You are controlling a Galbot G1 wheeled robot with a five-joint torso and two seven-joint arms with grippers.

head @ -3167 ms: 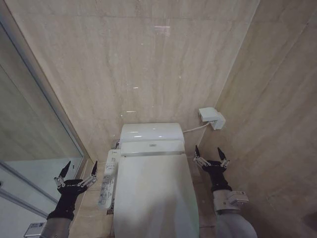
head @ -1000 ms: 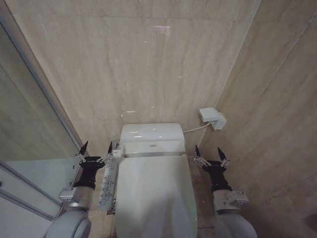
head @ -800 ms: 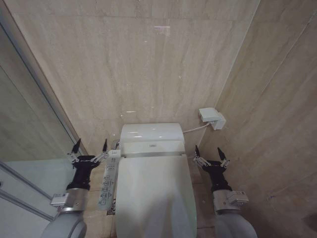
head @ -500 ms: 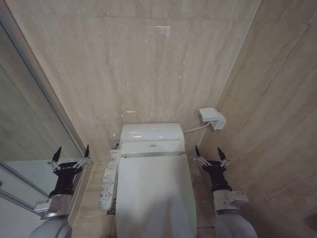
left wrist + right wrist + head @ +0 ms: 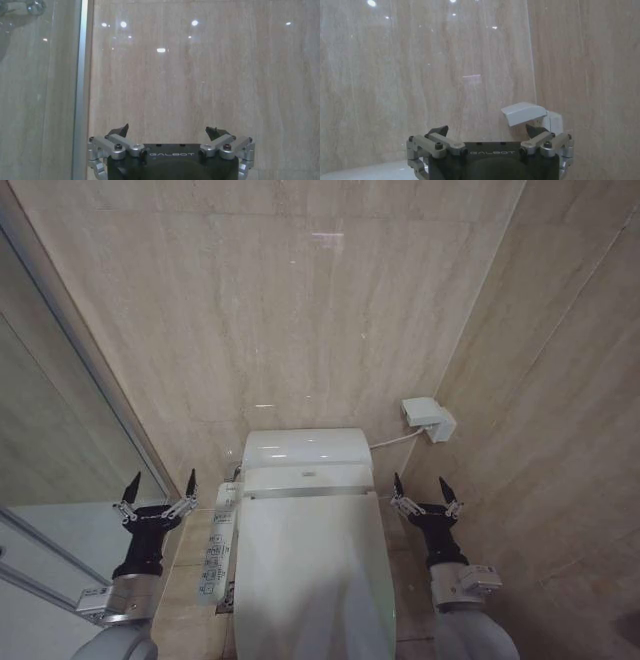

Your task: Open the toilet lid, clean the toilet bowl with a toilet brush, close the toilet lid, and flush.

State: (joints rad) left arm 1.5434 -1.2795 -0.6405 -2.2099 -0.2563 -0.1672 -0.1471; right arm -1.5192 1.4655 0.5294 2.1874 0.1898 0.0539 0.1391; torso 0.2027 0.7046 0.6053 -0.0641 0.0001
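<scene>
The toilet lid (image 5: pixel 312 570) is a glossy white oval lying shut over the toilet bowl, which is hidden beneath it. The white button panel arm (image 5: pixel 218 545) runs along the toilet's left side. My left gripper (image 5: pixel 162 478) is open, fingers pointing up, left of that panel and close to the glass partition. In the left wrist view the left gripper (image 5: pixel 167 130) faces bare wall. My right gripper (image 5: pixel 419 482) is open and upright, right of the lid's hinge end; the right gripper (image 5: pixel 487 130) holds nothing. The toilet brush is out of view.
The white tank (image 5: pixel 305 447) sits against the beige tiled wall. A white wall box (image 5: pixel 428 418) with a cable is mounted on the right wall, also the wall box (image 5: pixel 525 112). A glass partition with a metal frame (image 5: pixel 90 380) closes the left side.
My left gripper swung left from beside the button panel towards the glass, then came back a little to the right. The right arm and the lid stay still.
</scene>
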